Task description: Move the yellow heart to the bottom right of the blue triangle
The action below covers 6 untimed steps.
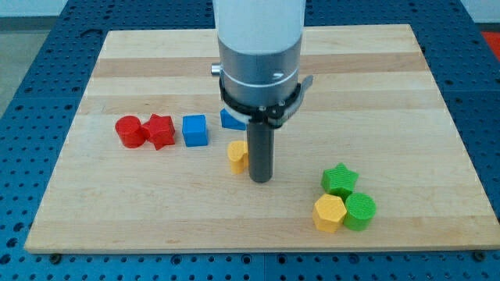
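The yellow heart (237, 155) lies near the board's middle, just below the blue triangle (231, 119), which is partly hidden behind the arm. My tip (260, 179) rests on the board right beside the yellow heart, on its right and slightly lower, touching or nearly touching it. The dark rod rises from there into the grey and white arm body.
A blue cube (195, 130) sits left of the triangle. A red star (160, 131) and a red cylinder (130, 131) lie further left. At the lower right cluster a green star (340, 179), a yellow hexagon (329, 213) and a green cylinder (360, 211). The wooden board (375, 94) is edged by blue table.
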{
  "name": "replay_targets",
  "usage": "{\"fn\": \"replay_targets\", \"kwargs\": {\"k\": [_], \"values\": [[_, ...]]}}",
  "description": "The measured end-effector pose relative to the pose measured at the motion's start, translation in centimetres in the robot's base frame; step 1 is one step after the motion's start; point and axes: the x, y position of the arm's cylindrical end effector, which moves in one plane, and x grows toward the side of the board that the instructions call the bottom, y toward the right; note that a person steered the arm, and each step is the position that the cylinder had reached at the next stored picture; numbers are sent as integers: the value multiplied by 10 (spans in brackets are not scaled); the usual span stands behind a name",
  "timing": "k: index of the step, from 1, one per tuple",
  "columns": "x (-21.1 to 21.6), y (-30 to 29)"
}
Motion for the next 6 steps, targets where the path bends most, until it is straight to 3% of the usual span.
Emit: {"fn": "replay_targets", "kwargs": {"k": [1, 2, 3, 6], "values": [[24, -52], [15, -110], [-17, -101], [-31, 16]]}}
